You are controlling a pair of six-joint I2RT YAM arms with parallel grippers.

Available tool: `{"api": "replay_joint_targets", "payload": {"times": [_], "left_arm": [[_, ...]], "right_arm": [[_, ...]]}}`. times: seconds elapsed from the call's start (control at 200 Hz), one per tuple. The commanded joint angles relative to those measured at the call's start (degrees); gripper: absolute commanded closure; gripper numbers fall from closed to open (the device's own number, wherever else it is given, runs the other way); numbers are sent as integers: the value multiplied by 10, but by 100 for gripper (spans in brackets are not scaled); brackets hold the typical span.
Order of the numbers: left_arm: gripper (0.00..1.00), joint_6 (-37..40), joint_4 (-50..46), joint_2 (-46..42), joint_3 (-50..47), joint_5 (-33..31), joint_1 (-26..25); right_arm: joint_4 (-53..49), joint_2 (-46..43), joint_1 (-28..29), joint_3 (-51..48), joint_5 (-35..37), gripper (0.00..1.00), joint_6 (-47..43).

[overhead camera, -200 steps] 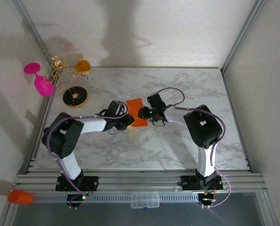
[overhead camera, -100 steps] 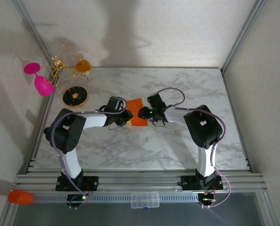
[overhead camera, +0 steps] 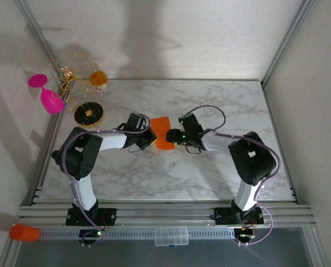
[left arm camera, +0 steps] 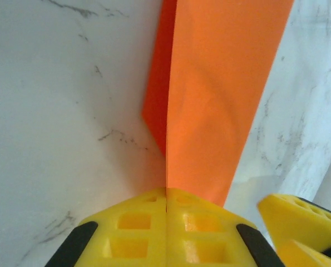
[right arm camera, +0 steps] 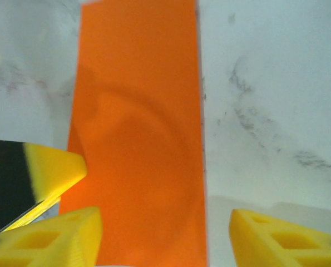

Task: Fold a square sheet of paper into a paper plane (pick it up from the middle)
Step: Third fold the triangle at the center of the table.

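Yellow left jaws pinch creased orange paper; right jaws apart.

You see both arms bent inward, wrists low, grippers facing each other. The left gripper has its jaws pressed together on the square sheet of paper. The right gripper has its jaws apart.
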Motion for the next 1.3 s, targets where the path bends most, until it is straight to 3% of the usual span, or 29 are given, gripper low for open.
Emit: {"api": "replay_joint_targets", "payload": {"times": [0.0, 0.3, 0.476, 0.696, 1.016, 1.292], "left_arm": [[100, -27, -4, -39, -7, 12, 2], [99, -70, 0, -65, -20, 22, -6], [99, -73, 1, -65, -19, 25, -9], [99, -75, 2, -66, -19, 29, -13], [99, -74, 1, -64, -20, 33, -15], [99, -75, 2, -62, -24, 30, -17]], "right_arm": [[68, -56, 0, -43, 44, 30, -92], [242, -121, 26, -157, 31, 30, -275], [401, -139, 68, -242, 10, 27, -371], [442, -83, 114, -241, 66, 27, -474], [514, 6, 136, -218, 143, 31, -589], [556, 40, 142, -200, 167, 40, -612]]}}
